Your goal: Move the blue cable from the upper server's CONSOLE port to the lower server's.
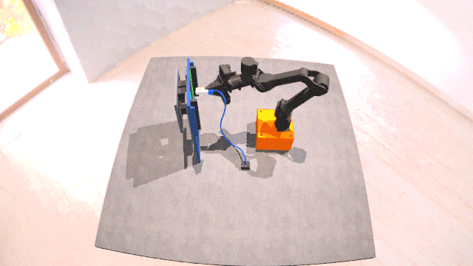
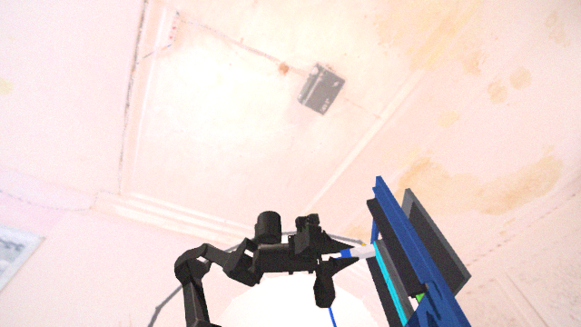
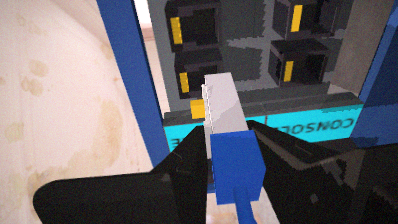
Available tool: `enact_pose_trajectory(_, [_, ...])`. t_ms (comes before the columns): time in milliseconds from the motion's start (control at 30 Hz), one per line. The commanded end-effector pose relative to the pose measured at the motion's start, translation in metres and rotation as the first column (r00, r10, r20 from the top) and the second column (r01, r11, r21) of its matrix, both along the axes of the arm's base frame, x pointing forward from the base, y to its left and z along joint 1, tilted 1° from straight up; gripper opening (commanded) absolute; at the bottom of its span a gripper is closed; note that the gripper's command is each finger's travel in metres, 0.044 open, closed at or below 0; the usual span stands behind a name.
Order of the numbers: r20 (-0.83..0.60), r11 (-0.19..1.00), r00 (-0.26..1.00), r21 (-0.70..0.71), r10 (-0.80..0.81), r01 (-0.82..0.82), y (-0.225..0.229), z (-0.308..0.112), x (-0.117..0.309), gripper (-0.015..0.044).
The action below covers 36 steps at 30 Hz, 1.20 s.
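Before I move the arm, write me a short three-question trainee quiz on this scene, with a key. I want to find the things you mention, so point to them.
1. True or false: the black parallel-jaw gripper point(image 1: 219, 94) point(image 2: 356, 254) point(image 3: 224, 130) is open with nothing between its fingers.
2. Which colour is the box-shaped base point(image 1: 275, 144) under the arm? a) green b) orange c) white
3. Fill in the word: the cyan label strip point(image 3: 312, 129) on the equipment rack point(image 1: 194, 137) point(image 2: 419, 241) point(image 3: 125, 75) reads, upside down in the wrist view, "____".

Key: 1. False: it is shut on the white-and-blue plug point(image 1: 202, 90) point(image 2: 363, 252) point(image 3: 227, 105). 2. b. 3. CONSOLE.
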<state>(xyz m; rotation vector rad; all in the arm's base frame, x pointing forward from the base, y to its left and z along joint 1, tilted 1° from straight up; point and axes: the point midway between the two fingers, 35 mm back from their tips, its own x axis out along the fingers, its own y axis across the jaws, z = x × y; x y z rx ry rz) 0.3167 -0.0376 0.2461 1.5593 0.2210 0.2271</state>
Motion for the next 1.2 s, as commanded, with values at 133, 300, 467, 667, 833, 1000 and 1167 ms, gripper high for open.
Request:
enact_pose_trajectory(133, [0.003,1.0,1.0,-0.004,0.006,-0.006,-0.001,0.0,-0.006,0.0])
enact_pose_trajectory(300, [0.002,1.0,1.0,-0.004,0.006,-0.006,-0.002,0.0,-0.009,0.0])
enact_pose_trajectory(467, [0.002,1.0,1.0,-0.004,0.006,-0.006,-0.004,0.0,-0.012,0.0])
enact_pose_trajectory(667, [0.002,1.0,1.0,-0.004,0.006,-0.006,-0.006,-0.019,-0.006,0.0])
enact_pose_trajectory(833, [0.003,1.0,1.0,-0.004,0.006,-0.006,-0.008,-0.036,-0.004,0.0])
enact_pose_trajectory(1000, [0.002,1.0,1.0,-0.004,0.006,-0.006,-0.008,-0.053,-0.003,0.0])
enact_pose_trajectory(1167, [0.002,1.0,1.0,-0.004,0.006,-0.006,-0.007,-0.069,-0.004,0.0])
